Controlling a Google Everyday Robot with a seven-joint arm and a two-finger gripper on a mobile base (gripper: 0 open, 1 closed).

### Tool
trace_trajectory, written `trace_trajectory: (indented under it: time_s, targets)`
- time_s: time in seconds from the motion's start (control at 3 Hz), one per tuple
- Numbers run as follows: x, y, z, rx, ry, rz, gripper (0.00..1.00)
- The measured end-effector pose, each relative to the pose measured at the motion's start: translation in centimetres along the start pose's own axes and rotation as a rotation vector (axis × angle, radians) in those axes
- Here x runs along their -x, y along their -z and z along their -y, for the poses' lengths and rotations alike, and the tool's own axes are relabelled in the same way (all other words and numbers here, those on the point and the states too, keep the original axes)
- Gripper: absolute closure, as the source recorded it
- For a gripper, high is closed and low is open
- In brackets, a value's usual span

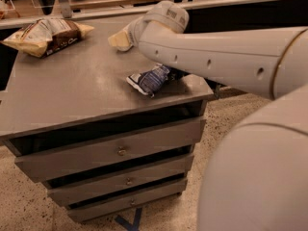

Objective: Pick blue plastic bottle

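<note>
My white arm [216, 57] reaches across the grey cabinet top [72, 90] from the right, and its end [166, 14] is over the back edge. The gripper is partly hidden behind the arm's end, but I see a cream finger at its left. A pale white thing [119, 38] peeks out at the arm's left side at the back of the top. I cannot tell whether it is the blue plastic bottle, which is otherwise hidden by the arm. A dark blue-and-white foil snack bag [151, 79] lies near the front right edge, partly under the arm.
A yellow-and-brown chip bag [45, 35] lies at the back left corner. The cabinet has three drawers with small knobs [121, 151] below the top. A rail and dark counter [231, 8] run behind it. Speckled floor [29, 211] lies in front.
</note>
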State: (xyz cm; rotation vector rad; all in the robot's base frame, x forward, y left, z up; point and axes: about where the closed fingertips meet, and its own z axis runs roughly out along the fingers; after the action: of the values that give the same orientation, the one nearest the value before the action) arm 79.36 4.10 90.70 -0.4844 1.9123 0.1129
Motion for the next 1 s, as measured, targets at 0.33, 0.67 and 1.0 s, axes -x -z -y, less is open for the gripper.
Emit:
trace_trajectory:
  time_s: [0.33,0.67,1.0]
  targets:
    - [0.7,-2.5,-1.7,-0.034,0.006,0.004,0.0]
    - [0.8,-4.4,-3.4,-0.071,-0.002,0.011,0.0]
    - [-0.3,-5.9,-4.8,-0.125,-0.017,0.008,0.0]
